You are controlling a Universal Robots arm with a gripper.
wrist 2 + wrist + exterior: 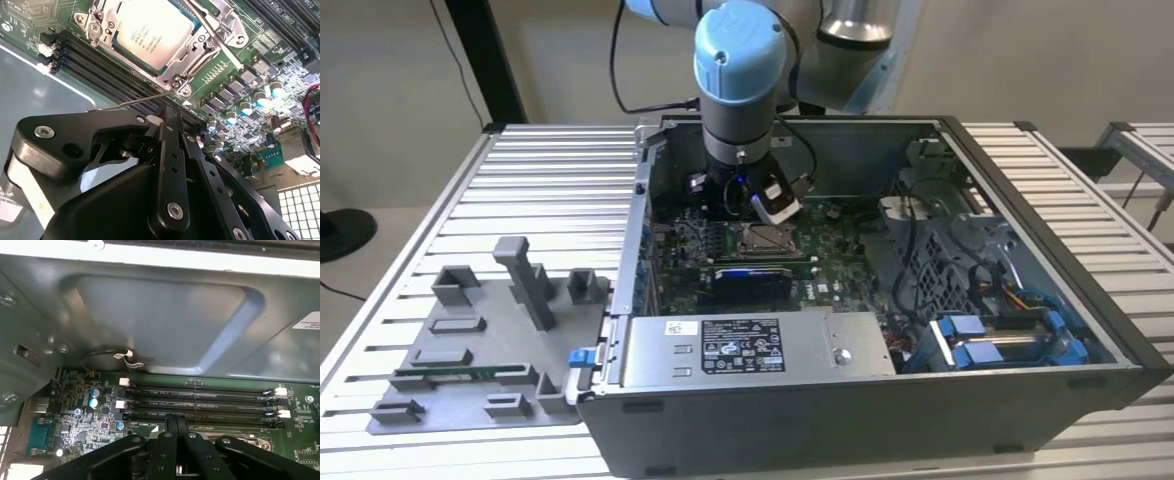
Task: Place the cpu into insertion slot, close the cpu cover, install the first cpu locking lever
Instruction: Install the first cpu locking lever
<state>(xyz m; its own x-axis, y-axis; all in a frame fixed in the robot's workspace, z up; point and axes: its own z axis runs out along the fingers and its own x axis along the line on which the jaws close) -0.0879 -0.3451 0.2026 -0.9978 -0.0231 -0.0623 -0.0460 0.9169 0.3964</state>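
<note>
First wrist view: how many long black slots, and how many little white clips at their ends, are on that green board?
Long black slots: 4
White end clips: 4
Total: 8

Pale blue joint caps on a silver-grey arm, a black cable alongside, and a matte black gripper of linked bars studded with silver screws

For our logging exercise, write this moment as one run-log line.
cpu: seated | cpu cover: closed over it | gripper: shut, tips by locking lever
</note>
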